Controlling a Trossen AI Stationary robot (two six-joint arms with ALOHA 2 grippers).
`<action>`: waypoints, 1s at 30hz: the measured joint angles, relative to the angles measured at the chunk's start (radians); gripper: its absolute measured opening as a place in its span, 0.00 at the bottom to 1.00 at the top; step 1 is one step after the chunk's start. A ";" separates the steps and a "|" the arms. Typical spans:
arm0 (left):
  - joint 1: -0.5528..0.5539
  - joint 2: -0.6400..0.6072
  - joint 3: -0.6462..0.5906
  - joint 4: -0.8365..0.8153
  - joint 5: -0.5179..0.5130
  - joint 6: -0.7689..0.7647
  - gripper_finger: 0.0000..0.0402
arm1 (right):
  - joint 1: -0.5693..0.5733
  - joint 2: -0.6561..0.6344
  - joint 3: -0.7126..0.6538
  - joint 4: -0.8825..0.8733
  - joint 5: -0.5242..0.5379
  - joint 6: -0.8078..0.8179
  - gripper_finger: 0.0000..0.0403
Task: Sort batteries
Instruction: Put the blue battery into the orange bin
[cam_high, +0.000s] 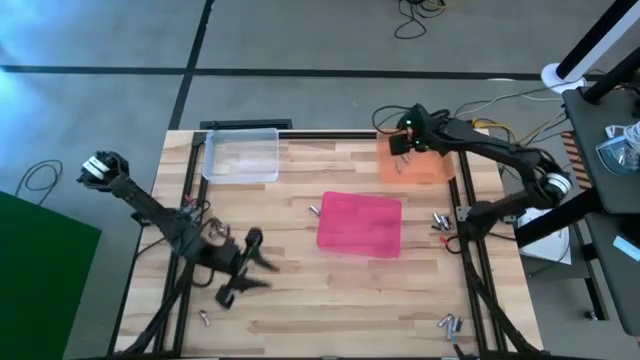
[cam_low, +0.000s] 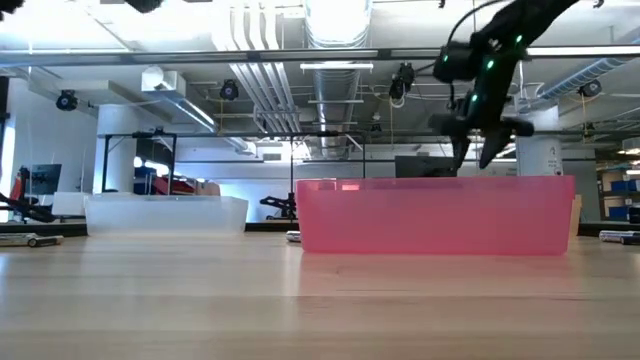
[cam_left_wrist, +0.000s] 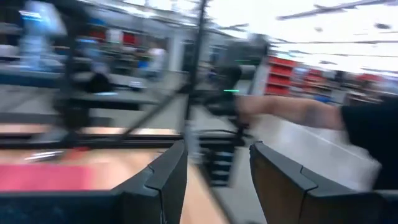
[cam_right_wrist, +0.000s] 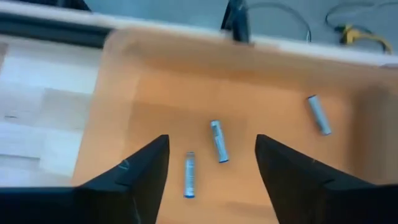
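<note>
Your right gripper (cam_right_wrist: 211, 168) hangs released over the orange tray (cam_high: 437, 168) at upper right, three batteries (cam_right_wrist: 218, 142) inside: a drop looks done. Left gripper (cam_high: 243, 272), spread empty at lower left, should next take the battery (cam_high: 204, 318) below it.

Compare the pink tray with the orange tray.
The pink tray sits mid-table; the orange tray sits at the far right corner. The right gripper hovers open above the orange tray; no gripper is over the pink one. Three batteries lie in the orange tray; none shows in the pink. Both are translucent rectangular plastic.
</note>
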 joint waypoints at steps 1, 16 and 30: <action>0.029 0.000 -0.001 0.000 -0.001 0.000 0.38 | 0.010 -0.023 0.000 -0.021 0.002 -0.013 0.60; 0.240 -0.120 0.249 -0.379 0.015 -0.021 0.44 | 0.640 -0.245 0.025 -0.322 -0.160 0.435 0.55; 0.313 -0.050 0.963 -1.043 0.015 0.057 0.42 | 1.328 -0.059 0.067 -0.278 -0.348 1.217 0.55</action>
